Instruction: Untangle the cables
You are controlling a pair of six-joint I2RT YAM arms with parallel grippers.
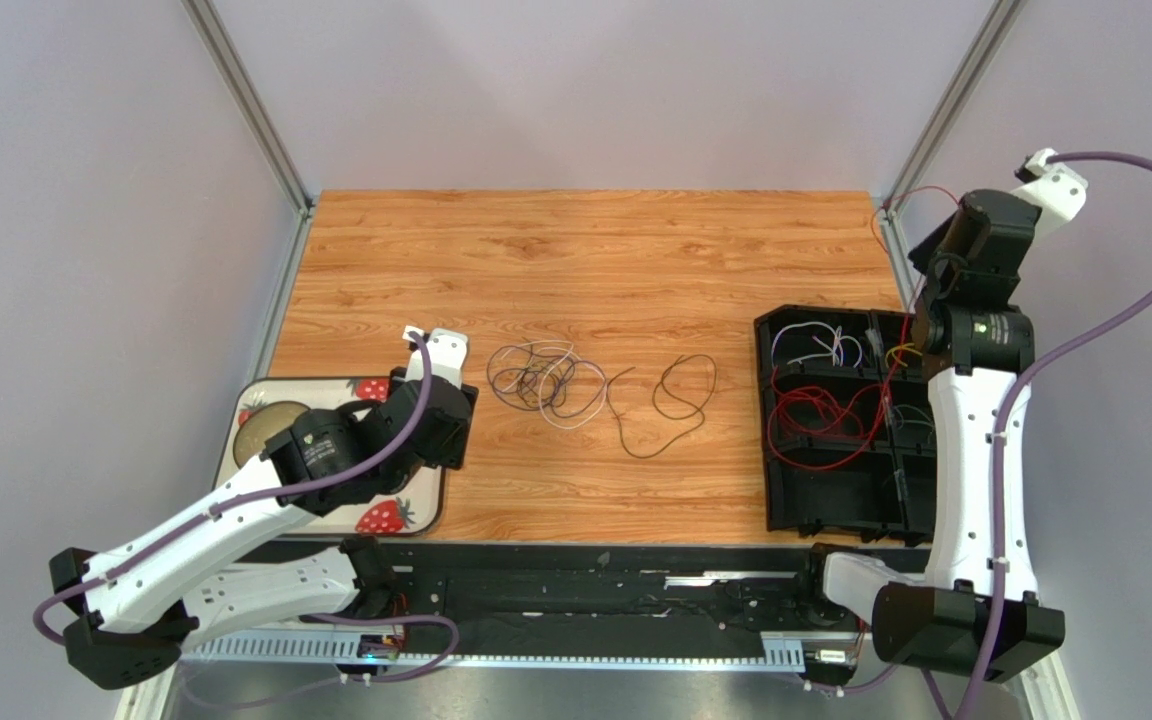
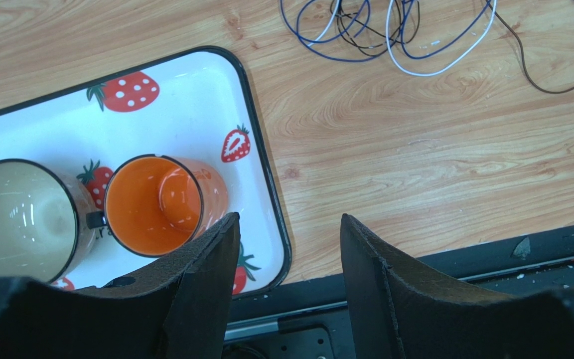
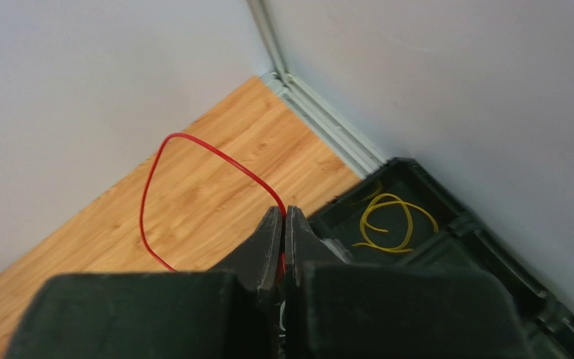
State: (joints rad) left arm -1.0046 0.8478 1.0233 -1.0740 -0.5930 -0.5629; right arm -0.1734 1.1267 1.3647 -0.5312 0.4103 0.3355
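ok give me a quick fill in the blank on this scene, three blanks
1. The cable pinched in the right gripper is ___.
2. The open left gripper hangs by a tray printed with ___.
3. The cup beside the cream mug on that tray is ___.

Missing words: red; strawberries; orange.

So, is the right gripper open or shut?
Shut: in the right wrist view the right gripper pinches the red cable, jaws together.
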